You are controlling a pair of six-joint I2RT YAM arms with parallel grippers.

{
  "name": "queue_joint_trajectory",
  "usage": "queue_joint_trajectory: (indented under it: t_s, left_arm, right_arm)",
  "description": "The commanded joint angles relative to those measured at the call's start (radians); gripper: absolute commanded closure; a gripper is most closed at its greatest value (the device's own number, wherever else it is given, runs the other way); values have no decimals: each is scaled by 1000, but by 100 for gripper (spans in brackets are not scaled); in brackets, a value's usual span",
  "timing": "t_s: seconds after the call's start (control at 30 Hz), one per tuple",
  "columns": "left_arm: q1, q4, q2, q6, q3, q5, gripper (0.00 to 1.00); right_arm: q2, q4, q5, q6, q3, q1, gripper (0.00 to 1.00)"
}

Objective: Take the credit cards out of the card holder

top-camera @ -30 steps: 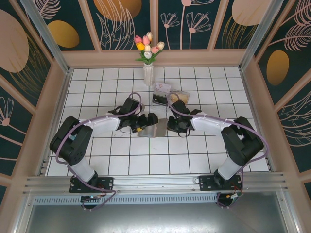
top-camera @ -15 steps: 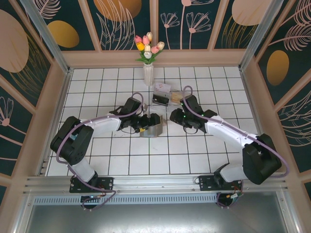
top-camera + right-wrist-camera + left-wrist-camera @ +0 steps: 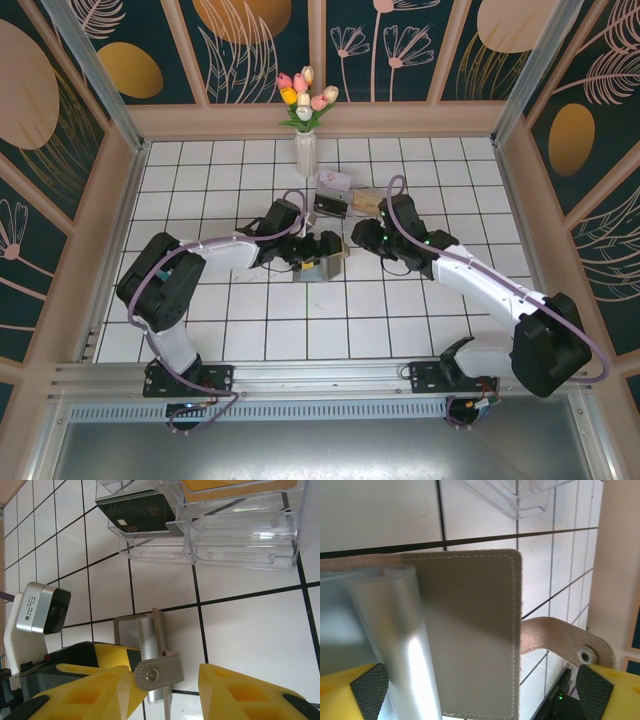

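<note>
Top external view, working out from the arm bases: the card holder [image 3: 318,268] is on the white tiled tabletop [image 3: 250,330], roughly midway between the two arms, with its closing tab [image 3: 560,640] undone. The left end effector [image 3: 325,252] is right over the holder with its jaws spread as wide as they go. On the left wrist cam the holder and its clear sleeve [image 3: 395,630] lie between the two pads [image 3: 367,687], and honestly I can't tell if either pad is pressing on it. The right end effector [image 3: 170,680] sits just right of the holder and a touch farther back, jaws partly apart. The tab is beyond the fingertips, not pinched.

Just beyond the holder is a clear plastic tray [image 3: 240,550], with a stack of black credit cards [image 3: 140,510] in one compartment and a tan-yellow card [image 3: 235,486] in the next. Farther back from the holder stands a white vase [image 3: 305,152] of tulips [image 3: 305,95].
</note>
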State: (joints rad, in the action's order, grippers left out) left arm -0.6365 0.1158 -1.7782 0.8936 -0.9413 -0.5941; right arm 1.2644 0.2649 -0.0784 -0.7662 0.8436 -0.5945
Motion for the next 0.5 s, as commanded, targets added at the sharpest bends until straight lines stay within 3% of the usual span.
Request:
queue_joint_trajectory:
  t_s: [0.0,0.17,0.47]
  left_arm:
    - [-11,82,-17,37,-25,-39,2]
    - [-12,95,-29,49,-25,-33,10]
    - [-13,156,-77,72,-25,-51,36]
  right_arm:
    - [-31,-22,8,-16,-22,12,59]
    - [-26,-20,-12,-17,-24,20,68]
    - [-12,-21,-37,-17,-24,25,72]
